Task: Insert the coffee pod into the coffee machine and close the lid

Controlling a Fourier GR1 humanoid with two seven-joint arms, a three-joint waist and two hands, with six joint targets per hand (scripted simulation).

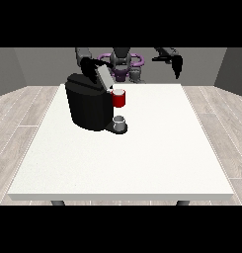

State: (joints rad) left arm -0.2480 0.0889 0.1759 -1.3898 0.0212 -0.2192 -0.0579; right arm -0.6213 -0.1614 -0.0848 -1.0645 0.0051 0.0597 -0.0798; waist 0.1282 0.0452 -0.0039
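I saw the black coffee machine (88, 106) on the white table (142, 158), toward the view's left. Its grey lid (103, 76) stood tilted up. The hand at the view's left (91, 66) sat at the lid's top edge (finger pose: couldn't tell). A red part (119, 100) showed at the machine's front, the pod itself I couldn't make out. A small grey cup (120, 121) stood below. The hand at the view's right (177, 65) hung in air, fingers straight, pointing down.

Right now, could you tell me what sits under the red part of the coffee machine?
A small grey cup stands on the coffee machine base, below the red holder. Whether a pod lies inside the holder cannot be seen.
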